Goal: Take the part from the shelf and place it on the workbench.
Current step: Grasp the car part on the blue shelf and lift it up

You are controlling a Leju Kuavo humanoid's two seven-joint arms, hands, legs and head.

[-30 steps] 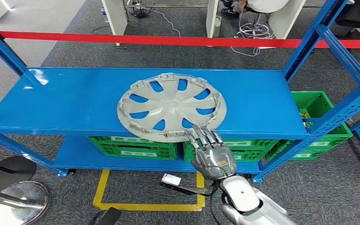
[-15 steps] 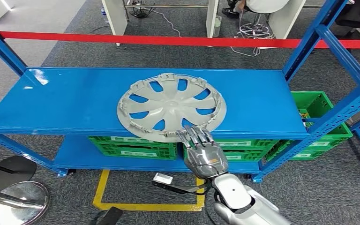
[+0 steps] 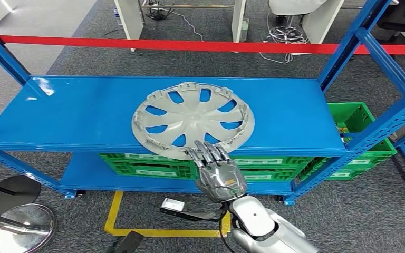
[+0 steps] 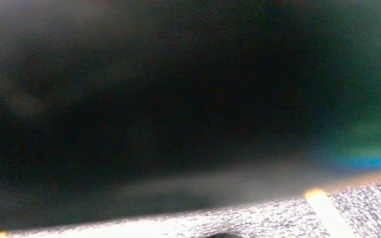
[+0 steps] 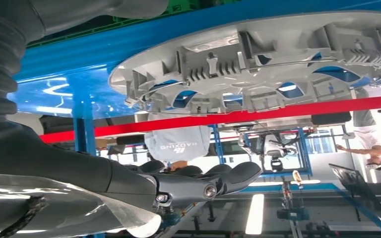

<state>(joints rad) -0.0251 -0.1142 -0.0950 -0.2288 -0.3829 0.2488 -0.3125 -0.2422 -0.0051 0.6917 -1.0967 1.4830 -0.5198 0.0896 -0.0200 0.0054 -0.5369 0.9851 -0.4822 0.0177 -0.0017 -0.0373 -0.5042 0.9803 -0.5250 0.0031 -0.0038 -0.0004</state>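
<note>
Reaching up from below, the right hand [image 3: 219, 176] is held at the shelf's [image 3: 74, 118] front edge, fingers [image 3: 206, 153] extended and slightly spread, empty, beside the near rim of the hubcap [image 3: 192, 119] lying flat there.

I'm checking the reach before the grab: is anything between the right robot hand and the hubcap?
Nothing visible. The right robot hand is at the shelf's front edge, fingers over the hubcap's near rim, with no object between them.

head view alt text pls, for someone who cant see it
The robot's right hand reaches its fingers to the near rim of a grey wheel cover lying flat on a blue shelf; green crates sit below.
</note>
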